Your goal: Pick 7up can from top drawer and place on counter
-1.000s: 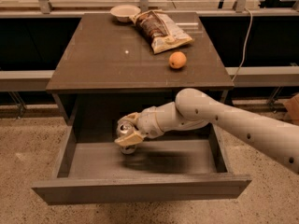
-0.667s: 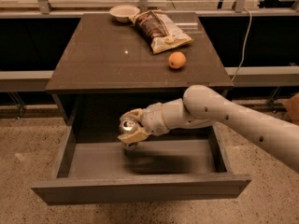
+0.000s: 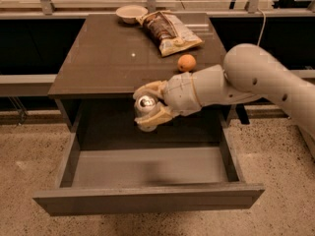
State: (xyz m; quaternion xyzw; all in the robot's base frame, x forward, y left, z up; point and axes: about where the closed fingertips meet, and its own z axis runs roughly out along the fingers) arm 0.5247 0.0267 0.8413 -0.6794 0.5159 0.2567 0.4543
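7up can (image 3: 144, 103) is the news: a second ago it hung low over the drawer floor, now it is at centre frame. The counter (image 3: 103, 53) fills the upper middle, the top drawer (image 3: 147, 167) stands open below it, and my gripper (image 3: 146, 105) is clamped on the can just at the counter's front edge, probably level with it. The lift looks done; what remains, I judge, is carrying it over bare counter.

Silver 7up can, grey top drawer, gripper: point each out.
Silver aluminium 7up can (image 3: 144, 103): camera view, shiny top.
Wide grey top drawer (image 3: 147, 167): camera view, bare floor.
Cream two-finger gripper (image 3: 147, 106): camera view, between fingertips, clamped on can above drawer.
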